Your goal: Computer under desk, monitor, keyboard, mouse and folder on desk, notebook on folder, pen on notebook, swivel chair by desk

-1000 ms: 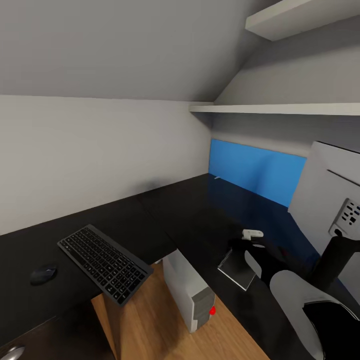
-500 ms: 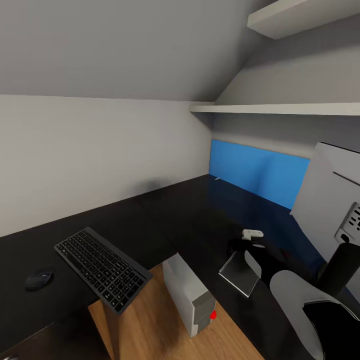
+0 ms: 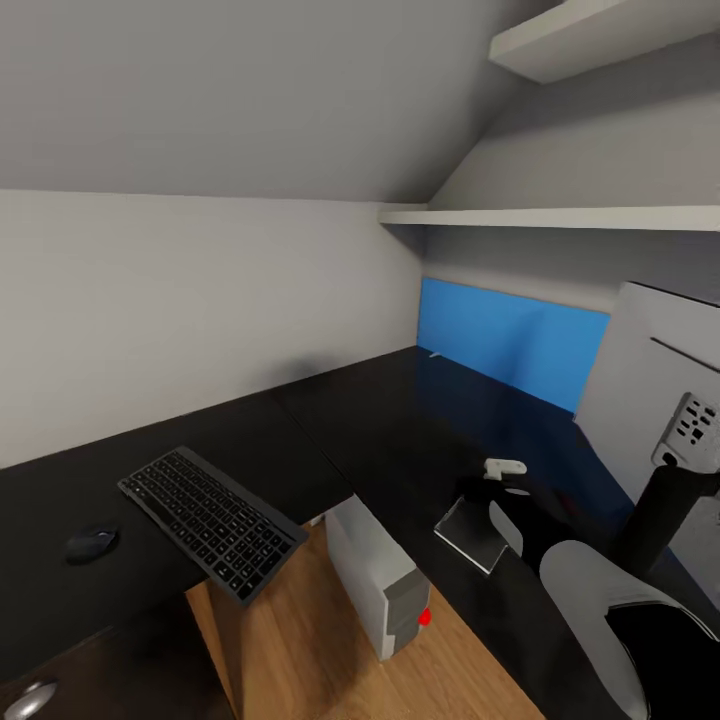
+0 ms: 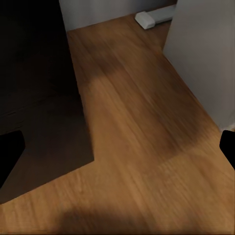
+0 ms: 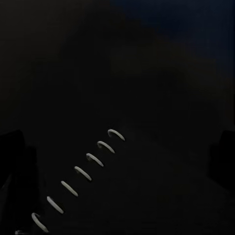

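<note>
Keyboard lies on the desk, with its near end jutting past the inner edge of the glossy black top. It looks slim, stiff and light, so it is best taken by its long sides. Toward the desk's left end sits the mouse, small, smooth and rounded, and apt to slip. On the wooden floor in the desk's inner corner stands the computer, boxy and probably heavy. At the right edge the monitor shows its light-grey back.

From the left wrist, the left gripper hangs wide and empty over matte wood planks.

From the right wrist, the white spiral rings of a dark notebook lie beneath the right gripper. Its fingers seem spread apart, though the gloom hides much.
</note>
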Available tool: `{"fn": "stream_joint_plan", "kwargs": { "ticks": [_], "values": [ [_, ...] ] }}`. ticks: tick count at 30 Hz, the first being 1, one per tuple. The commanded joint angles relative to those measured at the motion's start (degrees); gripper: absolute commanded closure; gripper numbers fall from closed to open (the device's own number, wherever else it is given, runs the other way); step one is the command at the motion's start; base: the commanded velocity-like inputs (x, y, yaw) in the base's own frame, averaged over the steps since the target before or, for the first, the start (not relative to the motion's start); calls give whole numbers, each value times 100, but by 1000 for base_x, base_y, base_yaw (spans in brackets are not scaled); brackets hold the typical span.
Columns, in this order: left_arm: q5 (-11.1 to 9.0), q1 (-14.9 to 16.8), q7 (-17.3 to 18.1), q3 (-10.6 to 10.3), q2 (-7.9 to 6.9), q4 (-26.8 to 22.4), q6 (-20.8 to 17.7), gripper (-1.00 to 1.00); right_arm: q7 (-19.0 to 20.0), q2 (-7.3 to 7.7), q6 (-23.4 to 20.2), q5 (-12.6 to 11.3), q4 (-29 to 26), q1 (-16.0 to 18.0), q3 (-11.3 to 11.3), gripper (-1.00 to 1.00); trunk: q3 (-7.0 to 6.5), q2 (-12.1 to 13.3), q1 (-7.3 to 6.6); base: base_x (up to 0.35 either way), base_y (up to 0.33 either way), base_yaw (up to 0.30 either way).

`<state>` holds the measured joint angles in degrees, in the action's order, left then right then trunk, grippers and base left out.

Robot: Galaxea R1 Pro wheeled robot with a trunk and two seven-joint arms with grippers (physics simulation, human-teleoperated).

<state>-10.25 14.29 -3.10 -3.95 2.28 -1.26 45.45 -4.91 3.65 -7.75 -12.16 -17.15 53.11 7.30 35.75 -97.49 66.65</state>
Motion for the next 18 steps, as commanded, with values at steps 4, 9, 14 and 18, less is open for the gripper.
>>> {"fn": "stream_joint_plan", "kwargs": {
  "ticks": [4, 9, 14, 18],
  "values": [
    [-25, 4, -34, -44, 2, 3, 17, -100, -39, 6, -51, -119, 184, -3, 25, -100, 7, -2, -1, -46, 0, 0],
    [-27, 4, -37, -44, 1, 3, 17, -100, -37, 9, -51, -119, 186, -3, 25, -100, 7, -2, -1, -13, 0, 0],
    [-28, 4, -37, -44, 1, 3, 17, -100, -34, 5, -51, -114, 186, -3, 29, -100, 7, -2, -1, -3, 81, 0],
    [-29, 4, -39, -44, 1, 3, 17, -100, -29, -1, -51, -111, 186, -3, 33, -100, 7, -2, -1, -1, 194, 0]
  ]
}}
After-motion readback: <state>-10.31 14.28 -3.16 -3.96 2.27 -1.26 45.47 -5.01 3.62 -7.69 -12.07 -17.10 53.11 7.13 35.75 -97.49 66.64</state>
